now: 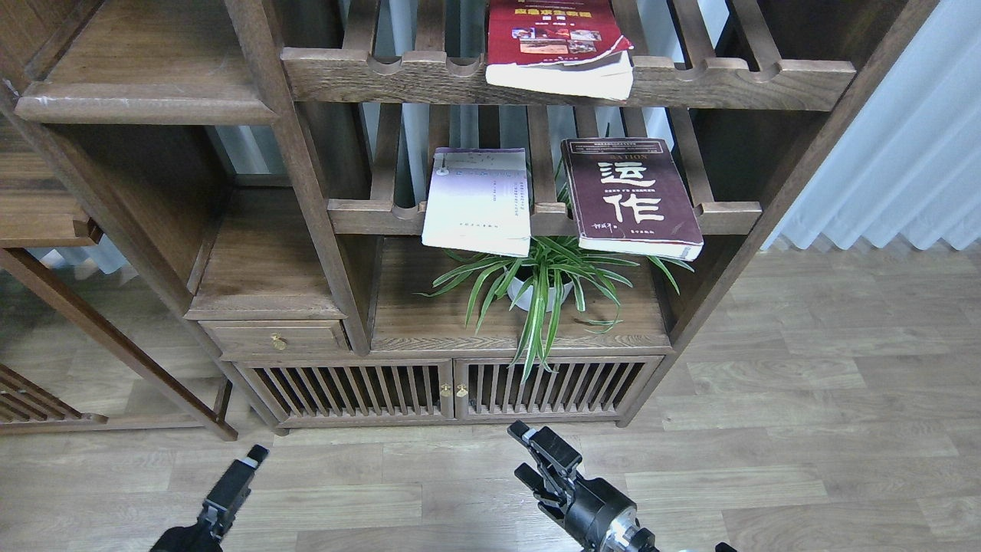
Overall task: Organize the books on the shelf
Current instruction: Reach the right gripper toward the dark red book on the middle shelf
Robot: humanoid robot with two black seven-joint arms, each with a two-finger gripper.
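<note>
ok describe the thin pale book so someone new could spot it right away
Find the dark wooden shelving unit, then its lower slatted rack just above the potted plant. Two books lie flat there; the thin pale lavender-white book is the left one, unlike the dark maroon book with big white characters.

A thick red paperback (pixel 558 46) overhangs the front rail of the upper slatted rack (pixel 736 77), while a pale lavender-white one (pixel 477 203) and a dark maroon one with white characters (pixel 630 198) lie flat, apart, jutting past the lower rack's (pixel 728 218) front rail; the solid brown shelf (pixel 146 103) sits upper left.
</note>
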